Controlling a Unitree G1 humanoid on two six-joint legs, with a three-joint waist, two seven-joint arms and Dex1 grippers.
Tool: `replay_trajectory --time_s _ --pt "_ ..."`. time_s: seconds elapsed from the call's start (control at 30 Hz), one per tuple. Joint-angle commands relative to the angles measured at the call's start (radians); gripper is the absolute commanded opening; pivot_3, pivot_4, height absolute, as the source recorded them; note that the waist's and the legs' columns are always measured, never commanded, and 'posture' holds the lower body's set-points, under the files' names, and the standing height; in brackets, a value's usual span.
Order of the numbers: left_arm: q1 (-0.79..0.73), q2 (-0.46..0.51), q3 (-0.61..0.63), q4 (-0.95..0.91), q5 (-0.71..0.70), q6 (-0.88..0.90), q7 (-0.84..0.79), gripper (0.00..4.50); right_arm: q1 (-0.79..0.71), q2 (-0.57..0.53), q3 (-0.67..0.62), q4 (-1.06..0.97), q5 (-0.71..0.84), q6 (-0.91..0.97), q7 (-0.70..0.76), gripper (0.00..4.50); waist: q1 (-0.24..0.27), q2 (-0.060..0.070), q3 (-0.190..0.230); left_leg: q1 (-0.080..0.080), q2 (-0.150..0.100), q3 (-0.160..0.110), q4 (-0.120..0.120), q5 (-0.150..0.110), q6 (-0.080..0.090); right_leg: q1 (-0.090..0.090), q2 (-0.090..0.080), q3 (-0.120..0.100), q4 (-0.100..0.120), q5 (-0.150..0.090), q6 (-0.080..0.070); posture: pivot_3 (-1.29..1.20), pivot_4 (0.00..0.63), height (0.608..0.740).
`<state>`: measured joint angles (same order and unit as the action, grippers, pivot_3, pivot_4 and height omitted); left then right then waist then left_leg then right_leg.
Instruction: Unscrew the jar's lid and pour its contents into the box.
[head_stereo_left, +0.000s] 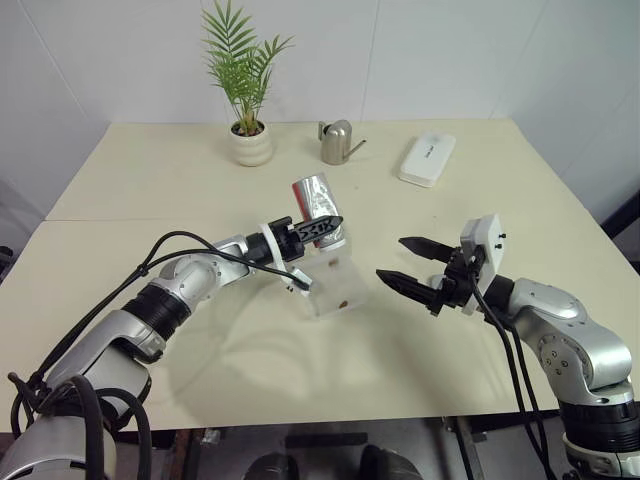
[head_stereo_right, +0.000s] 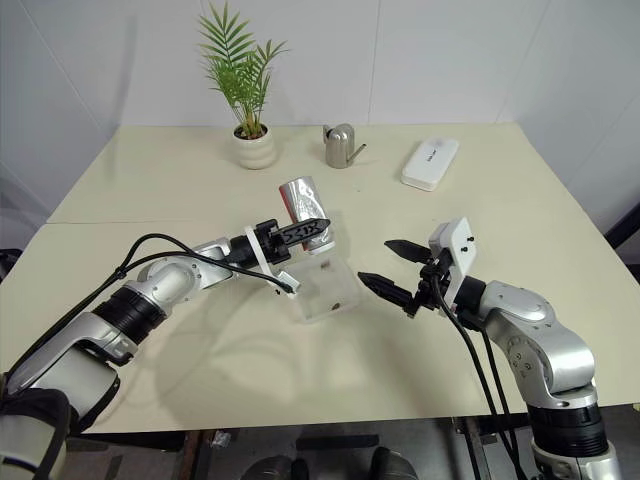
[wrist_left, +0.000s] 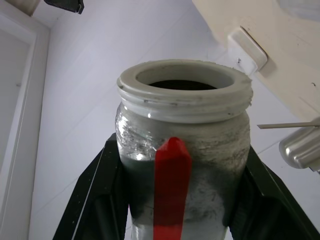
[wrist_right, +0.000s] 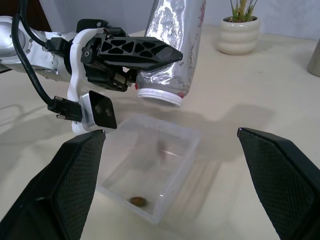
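My left gripper (head_stereo_left: 318, 230) is shut on the jar (head_stereo_left: 314, 196), a silvery-looking cylinder with a red strip (wrist_left: 172, 185). The jar is tipped over, its open white-rimmed mouth (wrist_right: 159, 97) pointing down just above the box (wrist_right: 150, 170). The lid is on the table, partly hidden by my right gripper. The box is a shallow transparent container on the table, and one small brownish piece of the contents (wrist_right: 138, 201) lies on its floor. My right gripper (head_stereo_left: 391, 258) hovers open and empty just right of the box, pointing at it.
At the table's back stand a white pot with a green plant (head_stereo_left: 251, 145), a silver watering can (head_stereo_left: 337, 142) and a white oblong case (head_stereo_left: 427, 159). The cream table (head_stereo_left: 150, 190) has bare surface to the left and in front of the box.
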<state>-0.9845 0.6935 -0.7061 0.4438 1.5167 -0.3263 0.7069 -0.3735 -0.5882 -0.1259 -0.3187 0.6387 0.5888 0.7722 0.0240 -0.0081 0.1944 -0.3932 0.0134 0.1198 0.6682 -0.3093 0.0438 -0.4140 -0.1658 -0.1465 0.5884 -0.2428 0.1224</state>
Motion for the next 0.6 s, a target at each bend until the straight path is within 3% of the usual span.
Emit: replay_trajectory --time_s 0.03,0.2,0.4,0.5,0.6 --pt "0.021 0.027 0.049 -0.064 -0.084 -0.03 -0.025 2.0 -0.01 0.002 -0.023 -0.016 0.014 -0.022 0.003 4.46 0.0 0.0 0.0 0.0 0.0 0.0 0.0 0.0 0.0 0.0 0.0 0.0 0.0 0.0 0.0 0.0 0.15 0.74" --pt "0.053 0.073 0.157 -0.148 -0.287 -0.117 -0.152 2.0 -0.02 0.002 -0.015 0.004 0.011 -0.026 0.018 4.46 -0.001 0.0 0.0 0.0 0.0 0.0 0.002 0.0 0.0 0.0 -0.001 0.0 0.001 0.0 0.0 0.0 0.15 0.74" --pt "0.127 0.068 0.373 -0.134 -0.795 -0.175 -0.5 2.0 -0.029 -0.008 -0.003 0.024 0.006 -0.025 0.054 4.46 -0.003 0.0 0.0 0.0 0.001 0.0 0.006 0.0 0.0 0.0 -0.001 0.0 0.003 0.0 0.0 0.0 0.15 0.74" --pt "0.188 0.018 0.477 -0.144 -1.083 -0.05 -0.753 2.0 -0.034 -0.015 0.003 0.037 -0.001 -0.029 0.079 4.46 -0.004 0.0 0.0 0.0 0.001 0.0 0.008 0.0 0.0 0.001 -0.001 0.0 0.005 0.0 0.0 0.0 0.15 0.74" --pt "0.245 -0.086 0.67 -0.186 -1.397 0.326 -0.932 2.0 -0.05 -0.021 0.015 0.062 -0.017 -0.038 0.107 4.46 -0.007 0.0 0.0 0.0 0.001 -0.001 0.012 0.0 0.0 0.001 -0.001 0.0 0.007 0.0 0.0 0.0 0.15 0.74"
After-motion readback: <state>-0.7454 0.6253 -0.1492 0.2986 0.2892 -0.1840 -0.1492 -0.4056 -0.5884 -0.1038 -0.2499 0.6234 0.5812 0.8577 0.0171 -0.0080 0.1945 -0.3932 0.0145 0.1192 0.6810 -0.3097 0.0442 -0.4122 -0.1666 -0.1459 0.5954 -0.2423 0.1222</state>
